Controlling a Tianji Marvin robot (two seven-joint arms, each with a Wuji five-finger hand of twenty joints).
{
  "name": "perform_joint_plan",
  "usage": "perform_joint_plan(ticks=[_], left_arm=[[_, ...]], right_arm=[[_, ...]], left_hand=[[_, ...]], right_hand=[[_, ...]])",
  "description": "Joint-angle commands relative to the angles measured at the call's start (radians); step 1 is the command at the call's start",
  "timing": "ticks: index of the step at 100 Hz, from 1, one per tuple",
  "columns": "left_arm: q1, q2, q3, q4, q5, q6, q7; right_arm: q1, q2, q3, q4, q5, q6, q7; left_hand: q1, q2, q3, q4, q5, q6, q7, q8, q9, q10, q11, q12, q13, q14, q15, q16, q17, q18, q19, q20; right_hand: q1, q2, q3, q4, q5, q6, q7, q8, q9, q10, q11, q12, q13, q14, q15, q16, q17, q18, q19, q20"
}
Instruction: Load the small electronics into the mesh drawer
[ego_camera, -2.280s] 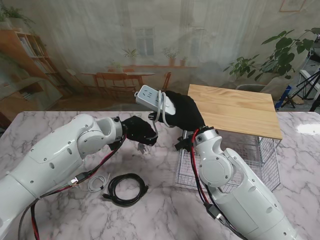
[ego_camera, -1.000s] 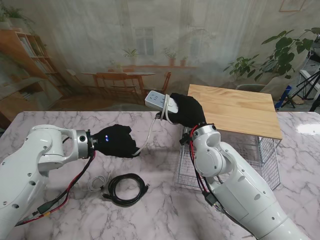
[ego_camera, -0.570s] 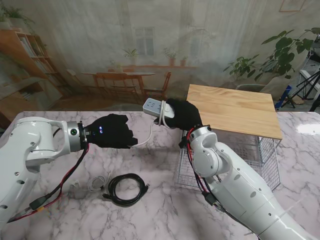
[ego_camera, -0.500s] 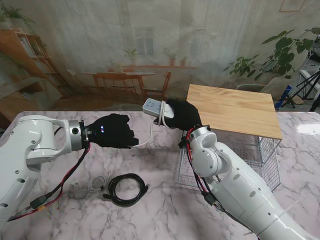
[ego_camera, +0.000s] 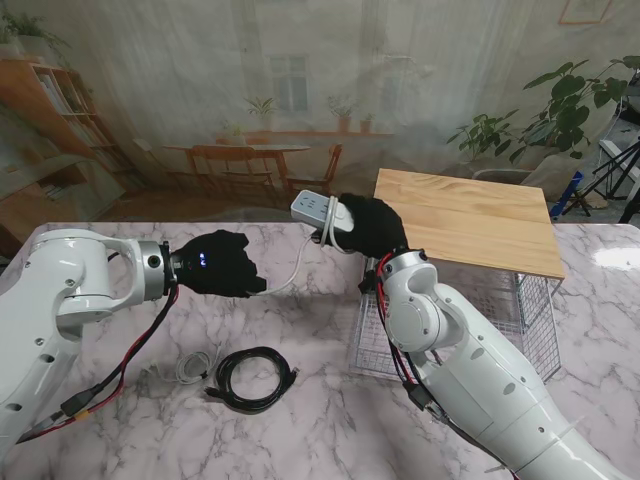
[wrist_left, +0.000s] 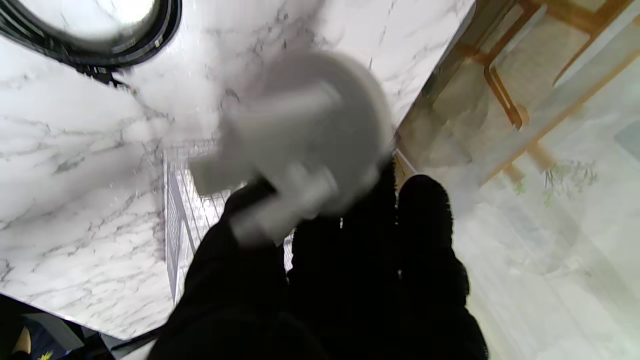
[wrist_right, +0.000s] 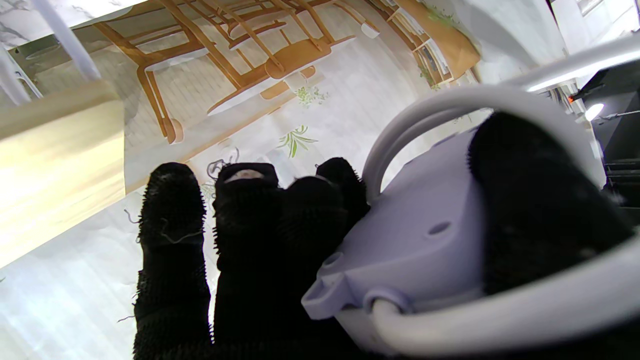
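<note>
so progress check: looks like nothing has landed in the mesh drawer (ego_camera: 520, 310) yet, as far as i can see through the wire. the right hand (ego_camera: 368, 226) is wrapped around the white power strip (ego_camera: 318, 211), held up in the air just left of the drawer's wooden top (ego_camera: 470, 215). the left hand (ego_camera: 218, 265) is closed on the strip's cord (ego_camera: 290, 275), farther left. left of the drawer, the black cable coil (ego_camera: 250, 377) and a small white cable (ego_camera: 192, 365) lie on the desk (ego_camera: 130, 430), so most of the job is left.
</note>
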Motion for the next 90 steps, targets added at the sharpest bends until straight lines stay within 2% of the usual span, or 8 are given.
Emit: perform_joint_plan(ticks=[1, 13, 25, 53, 73, 90], left_arm=[[-0.012, 0.007, 0.018, 0.026, -0.004, -0.029, -0.051], [-0.038, 0.011, 0.062, 0.062, -0.006, -0.010, -0.080], [-0.077, 0.013, 0.120, 0.100, 0.001, 0.011, -0.082], [-0.155, 0.005, 0.251, 0.166, -0.006, 0.090, -0.029], [-0.135, -0.004, 0.263, 0.137, -0.056, 0.104, -0.014], [-0.104, -0.009, 0.243, 0.096, -0.095, 0.100, -0.022]], right_arm=[[-0.001, -0.003, 0.005, -0.008, 0.003, 0.008, -0.007], [0.000, -0.003, 0.008, -0.011, 0.004, 0.010, -0.010], [0.001, -0.004, 0.009, -0.016, 0.009, 0.011, -0.009], [0.014, -0.011, -0.010, 0.002, 0.017, 0.016, -0.016], [0.031, -0.015, -0.027, 0.031, 0.015, 0.028, -0.020], [0.046, -0.015, -0.043, 0.058, -0.010, 0.031, -0.028]], left_hand=[[0.085, 0.044, 0.036, 0.004, 0.041, -0.075, 0.019, 0.023, 0.046, 0.037, -0.019, 0.007, 0.037, 0.016, -0.024, -0.012, 0.012, -0.008, 0.014, 0.012], [0.085, 0.042, 0.037, 0.002, 0.042, -0.072, 0.012, 0.019, 0.050, 0.040, -0.026, 0.003, 0.046, 0.018, -0.035, -0.018, 0.020, -0.008, 0.010, 0.008], [0.085, 0.041, 0.037, 0.004, 0.041, -0.069, 0.004, 0.010, 0.052, 0.040, -0.029, 0.001, 0.050, 0.018, -0.038, -0.018, 0.024, -0.008, 0.011, 0.007], [0.085, 0.026, 0.046, 0.012, 0.036, -0.042, -0.019, -0.029, 0.060, 0.048, -0.012, 0.003, 0.064, 0.024, -0.013, -0.003, 0.031, -0.008, 0.040, 0.017], [0.083, 0.014, 0.055, 0.014, 0.031, -0.021, -0.025, -0.052, 0.077, 0.058, 0.019, 0.009, 0.081, 0.031, 0.027, 0.011, 0.039, 0.002, 0.076, 0.028], [0.083, 0.010, 0.064, 0.015, 0.032, -0.005, -0.024, -0.064, 0.093, 0.069, 0.050, 0.022, 0.099, 0.034, 0.078, 0.022, 0.056, 0.012, 0.118, 0.039]], right_hand=[[0.233, 0.219, 0.259, -0.014, 0.037, -0.281, 0.137, -0.012, 0.096, -0.057, 0.067, -0.001, 0.033, -0.050, 0.084, 0.008, -0.002, 0.015, 0.025, 0.004], [0.233, 0.220, 0.259, -0.014, 0.037, -0.282, 0.137, -0.012, 0.096, -0.057, 0.067, -0.001, 0.033, -0.050, 0.084, 0.008, -0.002, 0.014, 0.025, 0.004], [0.234, 0.219, 0.258, -0.013, 0.036, -0.280, 0.136, -0.012, 0.096, -0.057, 0.067, -0.002, 0.034, -0.050, 0.084, 0.008, -0.003, 0.014, 0.025, 0.004], [0.234, 0.221, 0.258, -0.013, 0.035, -0.278, 0.137, -0.012, 0.096, -0.059, 0.066, -0.003, 0.035, -0.049, 0.085, 0.008, -0.002, 0.014, 0.026, 0.004], [0.235, 0.220, 0.258, -0.013, 0.035, -0.275, 0.138, -0.013, 0.098, -0.058, 0.067, -0.003, 0.037, -0.049, 0.087, 0.008, -0.003, 0.016, 0.025, 0.004], [0.235, 0.220, 0.258, -0.013, 0.035, -0.273, 0.138, -0.014, 0.099, -0.058, 0.068, -0.004, 0.039, -0.048, 0.089, 0.008, -0.002, 0.015, 0.027, 0.004]])
